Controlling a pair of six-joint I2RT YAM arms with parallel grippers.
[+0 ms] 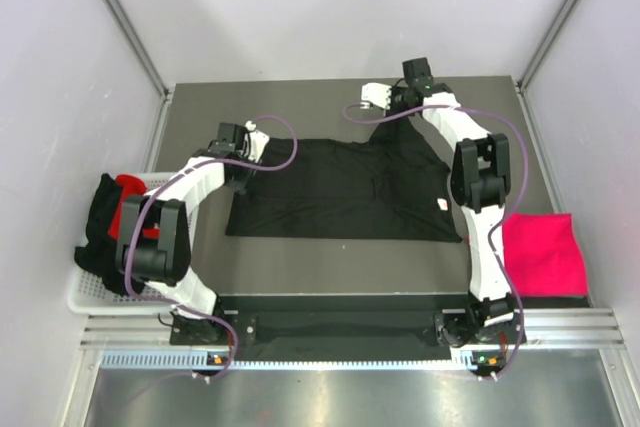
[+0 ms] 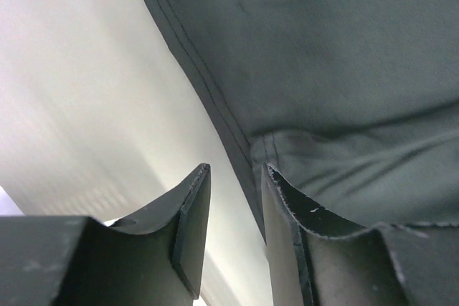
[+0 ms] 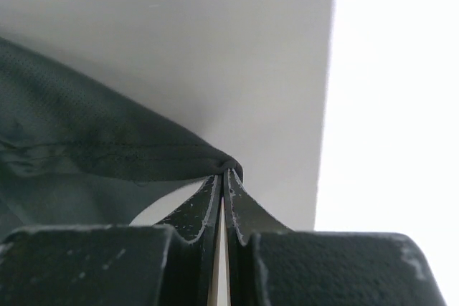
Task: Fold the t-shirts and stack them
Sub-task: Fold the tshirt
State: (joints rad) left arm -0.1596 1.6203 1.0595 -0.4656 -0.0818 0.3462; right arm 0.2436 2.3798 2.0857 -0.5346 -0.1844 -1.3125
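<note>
My right gripper (image 3: 224,175) is pressed together on a corner of the black t-shirt (image 3: 93,148). The hemmed fold is caught right at the tips of my fingers (image 3: 208,202), with grey table and bright wall beyond them. Seen from above, that gripper (image 1: 384,110) stands at the far edge of the garment. The cloth (image 1: 345,187) rises to a small peak beneath it, while the rest lies spread flat on the grey table (image 1: 330,262), back toward my bases. A small white tag (image 1: 441,205) shows on the shirt's near right part, just beside my right forearm.

My left gripper (image 2: 237,173) stands spread, with a clear gap between its two tips. The shirt's stitched hem (image 2: 215,105) runs in from ahead and passes into that gap. In the wrist view, the right-side finger (image 2: 283,213) lies over the cloth and the other over bare table. Whether either tip touches the fabric I cannot tell. From above, this gripper (image 1: 252,150) sits at the middle of the shirt's left edge.

Well out to the right of my right arm, a bright pink t-shirt (image 1: 543,252) lies folded flat at the table's edge. Out to the left of my left arm, a white wire basket (image 1: 88,297) holds a heap of dark cloth (image 1: 98,232) and red cloth (image 1: 128,190).
</note>
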